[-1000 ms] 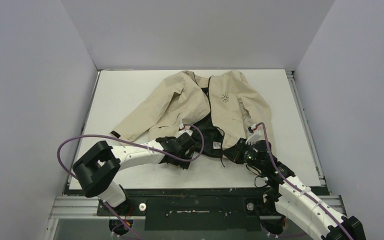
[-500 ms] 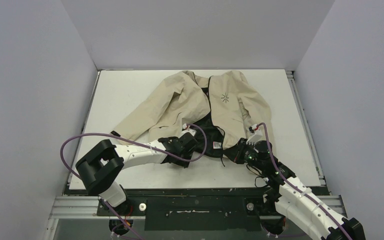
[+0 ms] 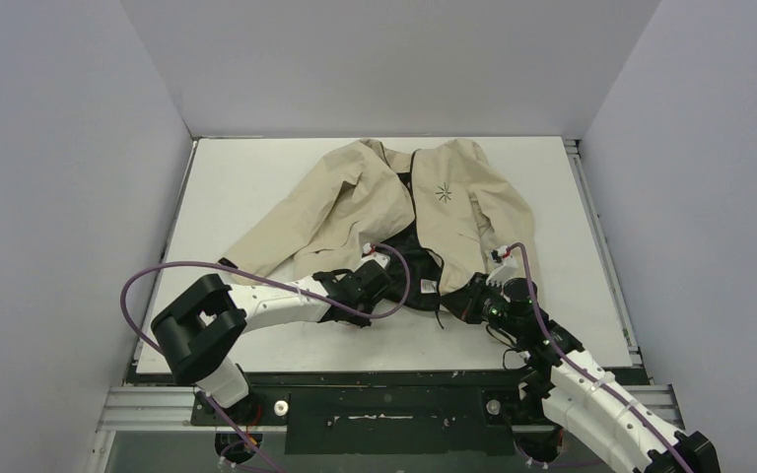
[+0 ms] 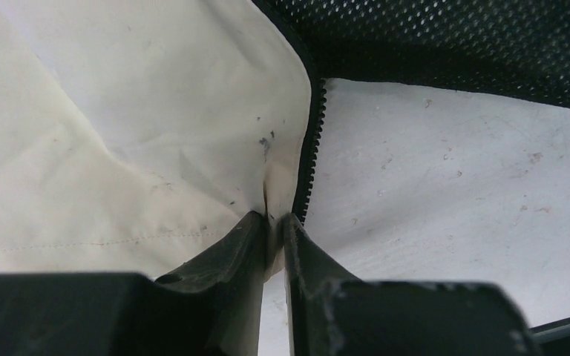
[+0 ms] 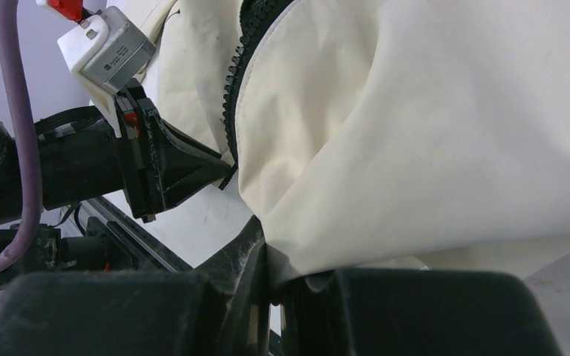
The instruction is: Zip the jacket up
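Note:
The beige jacket [image 3: 434,202] lies spread on the white table [image 3: 246,187], its front open at the lower end and the dark mesh lining [image 3: 409,266] showing. My left gripper [image 3: 382,277] is shut on the jacket's left front panel. In the left wrist view its jaws [image 4: 273,219] pinch the beige hem [image 4: 156,148] right beside the black zipper teeth [image 4: 312,141]. My right gripper [image 3: 465,301] is shut on the right panel's lower corner [image 5: 415,133], the fabric bunched between its jaws [image 5: 271,259]. The zipper's teeth [image 5: 231,96] run along that panel. The slider is not visible.
Grey walls close in the table on three sides. A black rail [image 3: 394,379] runs along the near edge by the arm bases. Purple cables [image 3: 158,271] loop from both arms. In the right wrist view the left gripper [image 5: 226,172] sits close by.
My left gripper's jaws have closed onto the jacket's hem beside the zipper teeth after sliding slightly right. The right arm has kept its grip and place.

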{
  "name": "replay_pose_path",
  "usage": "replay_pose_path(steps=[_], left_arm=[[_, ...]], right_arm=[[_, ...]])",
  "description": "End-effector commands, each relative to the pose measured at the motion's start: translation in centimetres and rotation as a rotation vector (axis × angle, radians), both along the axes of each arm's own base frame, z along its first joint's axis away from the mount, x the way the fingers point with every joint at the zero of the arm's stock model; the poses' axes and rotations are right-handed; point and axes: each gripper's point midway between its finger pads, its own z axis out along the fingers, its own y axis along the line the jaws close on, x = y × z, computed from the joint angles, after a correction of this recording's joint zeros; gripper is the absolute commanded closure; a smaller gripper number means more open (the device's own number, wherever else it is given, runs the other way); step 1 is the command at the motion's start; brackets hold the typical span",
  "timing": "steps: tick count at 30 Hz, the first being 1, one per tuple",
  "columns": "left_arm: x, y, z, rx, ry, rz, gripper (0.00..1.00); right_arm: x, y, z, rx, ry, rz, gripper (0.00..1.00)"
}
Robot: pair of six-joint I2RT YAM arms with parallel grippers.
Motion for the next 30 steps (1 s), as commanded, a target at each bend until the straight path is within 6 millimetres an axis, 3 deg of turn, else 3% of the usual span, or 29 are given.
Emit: replay_pose_path(steps=[1, 3, 9, 19, 25, 30], left_arm=[[-2.1, 3.7, -3.2, 0.149, 0.085, 0.004, 0.90], [-2.1, 3.6, -3.1, 0.144, 0.083, 0.007, 1.00], [-1.4, 1.9, -1.0, 0.051, 0.057, 0.014, 1.00], [0.7, -4.3, 9.0, -0.437, -0.089, -0.030, 1.00], [1.7, -4.9, 14.7, -0.701, -0.194, 0.016, 1.00], [2.2, -5.0, 18.9, -0.957, -0.307, 0.078, 1.00]], right_arm=[[0.8, -0.1, 1.3, 0.027, -0.053, -0.023, 1.00], [0.8, -0.1, 1.3, 0.026, -0.052, -0.023, 1.00], [0.7, 0.0, 1.5, 0.033, -0.056, -0.021, 1.00], [1.1, 0.0, 3.7, 0.038, -0.097, -0.017, 1.00], [1.1, 0.6, 6.8, 0.100, -0.165, 0.017, 1.00], [1.0, 1.4, 11.7, 0.199, -0.283, 0.061, 1.00]])
